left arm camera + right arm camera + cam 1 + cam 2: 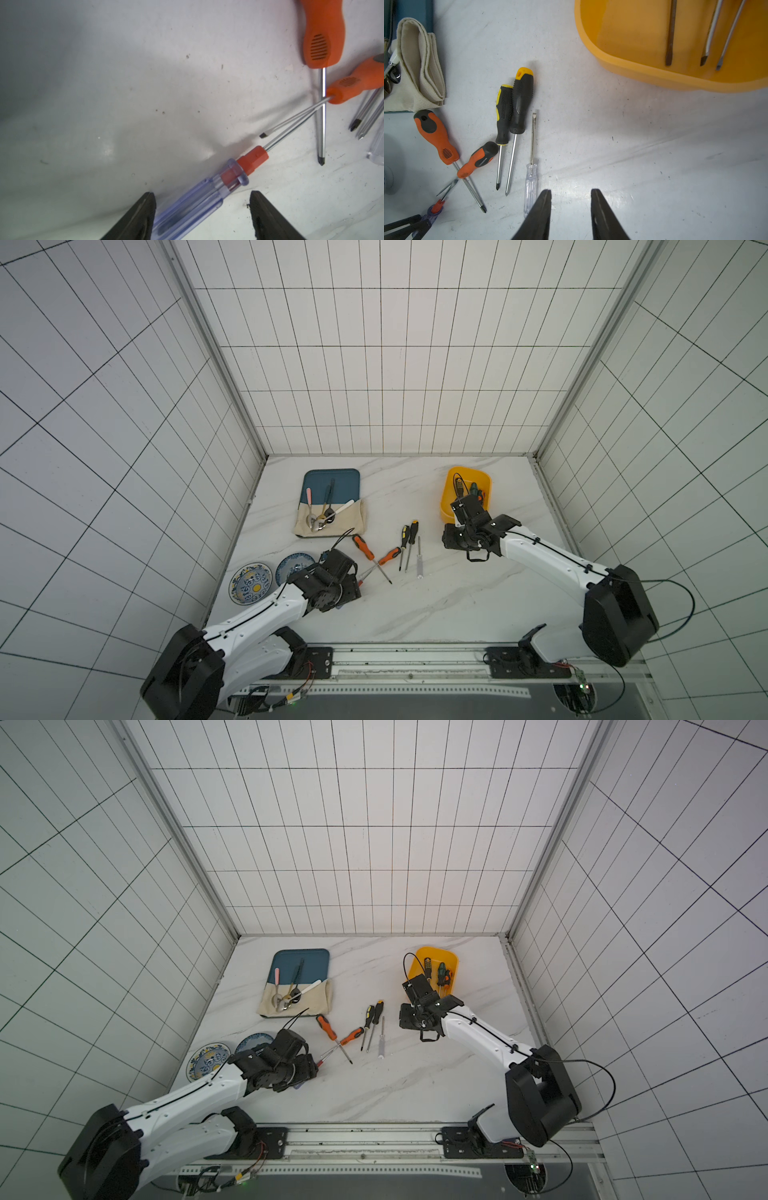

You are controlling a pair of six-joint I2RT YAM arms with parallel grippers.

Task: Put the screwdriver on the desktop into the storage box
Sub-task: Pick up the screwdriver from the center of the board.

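**Storage box.** The storage box [448,499] stands on the desktop [457,597] on the right arm's side. Three screwdrivers already lie in it. Their shafts [670,31] run side by side along its floor in the right wrist view. One of them is the green-handled screwdriver [441,971].

**Right gripper.** The right gripper [571,190] hangs over bare desktop just off the near rounded end of the storage box. Its jaws are parted, with nothing between them.

**Loose screwdrivers.** Six lie on the desktop outside the storage box, all on its side toward the left arm. In order of distance from the box:
- Nearest is the clear-handled screwdriver [530,187].
- Next are the two black-and-yellow screwdrivers [521,104], with their handles touching.
- Beyond them are the large orange screwdriver [436,137] and the small orange screwdriver [478,159], with their shafts crossing.
- Farthest from the box is the blue-tinted screwdriver [207,193] (red collar, transparent handle).

**Left gripper.** The left gripper [202,193] is at the blue-tinted screwdriver. Its jaws are released and spread wider than the handle. The handle lies flat on the desktop between the fingers [145,216]. It is close against one finger and apart from the other. Whether it touches the near finger cannot be told.
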